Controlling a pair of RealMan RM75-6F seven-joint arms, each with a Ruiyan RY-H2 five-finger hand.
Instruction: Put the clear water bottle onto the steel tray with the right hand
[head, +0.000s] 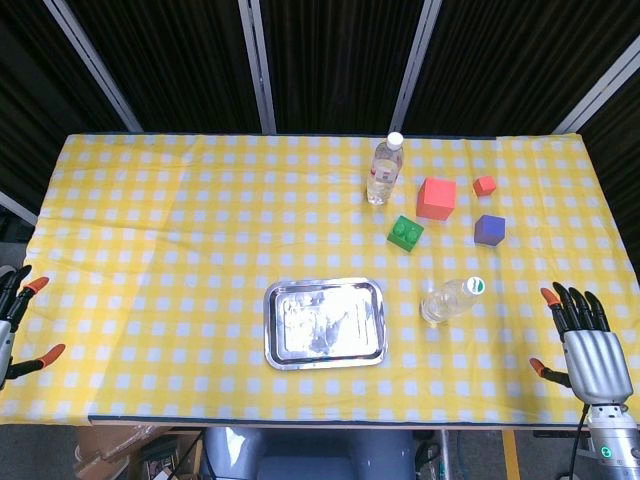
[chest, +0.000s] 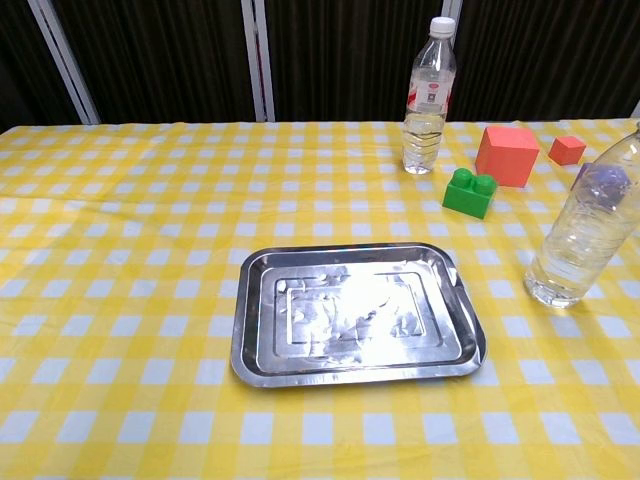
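Note:
The steel tray (head: 325, 322) (chest: 355, 315) lies empty near the table's front edge. Just right of it a clear water bottle (head: 450, 300) (chest: 585, 235) with a green cap stands upright. A second clear bottle (head: 384, 172) (chest: 428, 98) with a white cap and label stands at the back. My right hand (head: 585, 345) hovers at the table's front right corner, fingers spread and holding nothing, well right of the nearer bottle. At the far left edge my left hand (head: 12, 325) shows only in part, fingers apart and empty. Neither hand appears in the chest view.
Behind the nearer bottle sit a green brick (head: 405, 233) (chest: 470, 192), a large red cube (head: 436, 197) (chest: 506, 154), a small red cube (head: 485, 185) (chest: 567, 150) and a blue cube (head: 489, 230). A yellow checked cloth (head: 180, 230) covers the table.

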